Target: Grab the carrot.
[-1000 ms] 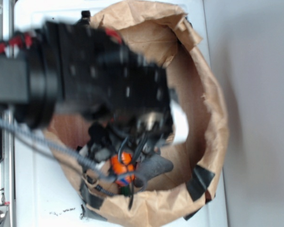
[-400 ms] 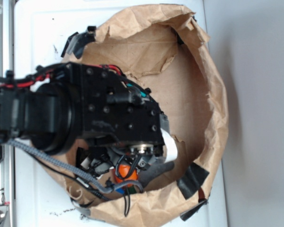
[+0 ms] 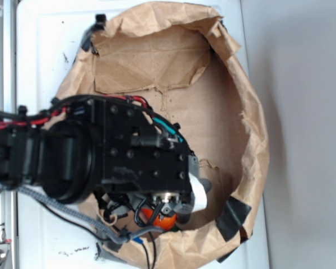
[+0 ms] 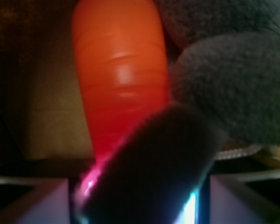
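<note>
Jaws cannot be read in either view: from outside, the gripper (image 3: 159, 216) is buried under the arm's black body, and the wrist view shows only a dark, blurred, rounded shape low in the frame, with pale blocks at both bottom corners, so whether they are closed on anything is unclear.

The carrot (image 4: 119, 88) fills the middle of the wrist view, smooth and bright orange, running from the top edge down behind that dark shape. In the exterior view only a small orange patch of it (image 3: 159, 219) shows beneath the arm (image 3: 129, 159), close to the near wall of the bag (image 3: 252, 140).

Touching the carrot's right side in the wrist view is the bunny (image 4: 233, 84), grey and fuzzy, taking up the upper right of the frame. From outside, a sliver of grey shows just right of the gripper, by a white strip.

The bag is brown paper, its rim rolled down and patched with dark tape (image 3: 232, 218). It sits on a white surface (image 3: 45, 50). A grey braided cable (image 3: 61, 210) and red wires (image 3: 33, 120) run along the arm, which reaches in from the left edge.
</note>
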You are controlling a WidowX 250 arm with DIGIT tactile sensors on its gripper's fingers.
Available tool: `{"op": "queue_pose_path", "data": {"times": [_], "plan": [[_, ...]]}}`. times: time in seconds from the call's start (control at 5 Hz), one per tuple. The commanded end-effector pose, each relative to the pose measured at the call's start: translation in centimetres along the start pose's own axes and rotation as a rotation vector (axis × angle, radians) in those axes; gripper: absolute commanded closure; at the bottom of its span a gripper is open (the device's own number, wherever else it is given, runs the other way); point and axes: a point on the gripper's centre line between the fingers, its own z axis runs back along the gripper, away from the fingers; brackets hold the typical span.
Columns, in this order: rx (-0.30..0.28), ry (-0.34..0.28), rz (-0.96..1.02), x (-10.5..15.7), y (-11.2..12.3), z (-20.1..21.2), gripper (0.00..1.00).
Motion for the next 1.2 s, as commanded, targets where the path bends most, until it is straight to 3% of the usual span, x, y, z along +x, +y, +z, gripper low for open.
{"op": "queue_pose_path", "data": {"times": [0.0, 0.2, 0.4, 0.8, 1.0], "plan": [[0.028, -0.193, 0.055, 0.8, 0.3, 6.0, 1.00], [0.035, -0.321, 0.141, -1.4, 4.0, 11.6, 1.00], [0.041, -0.349, 0.179, -3.6, 4.0, 15.6, 1.00], [0.021, -0.402, 0.297, -7.5, 4.6, 19.2, 1.00], [0.041, -0.341, 0.336, -8.2, 4.1, 19.9, 0.98]]}}
